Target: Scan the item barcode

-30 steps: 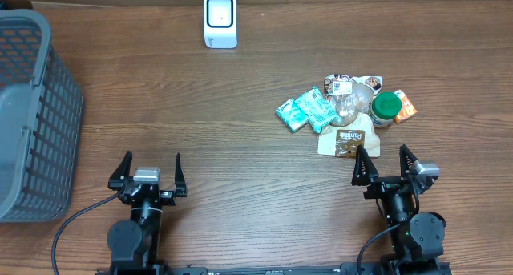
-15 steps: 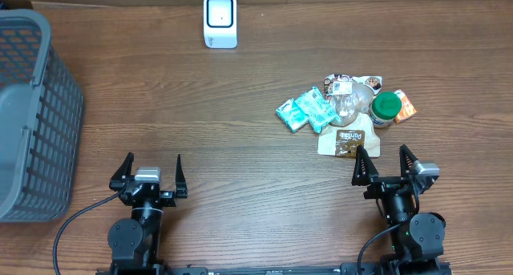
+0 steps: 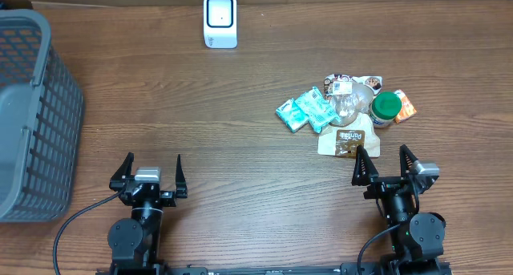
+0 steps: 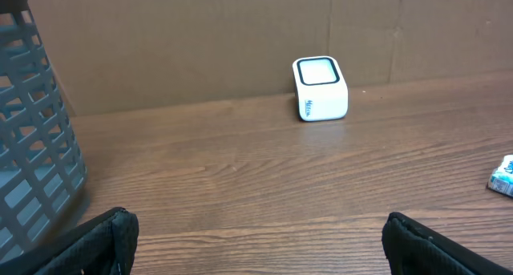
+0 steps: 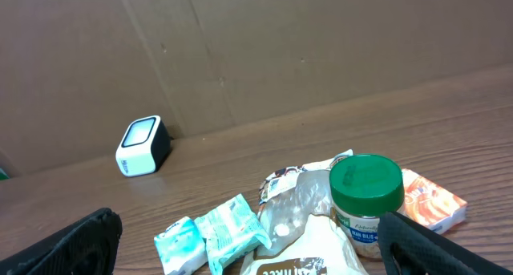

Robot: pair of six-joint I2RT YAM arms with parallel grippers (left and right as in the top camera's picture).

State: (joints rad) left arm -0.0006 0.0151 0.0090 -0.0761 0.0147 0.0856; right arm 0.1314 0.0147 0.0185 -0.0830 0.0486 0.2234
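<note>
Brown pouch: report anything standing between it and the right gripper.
Nothing visible does. The brown pouch lies nearest, right in front of the open right gripper; the jar and teal packets sit beside or behind it.

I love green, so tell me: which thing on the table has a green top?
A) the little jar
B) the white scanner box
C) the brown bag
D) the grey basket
A: the little jar standing next to the orange packet has a round green lid on top.
</note>
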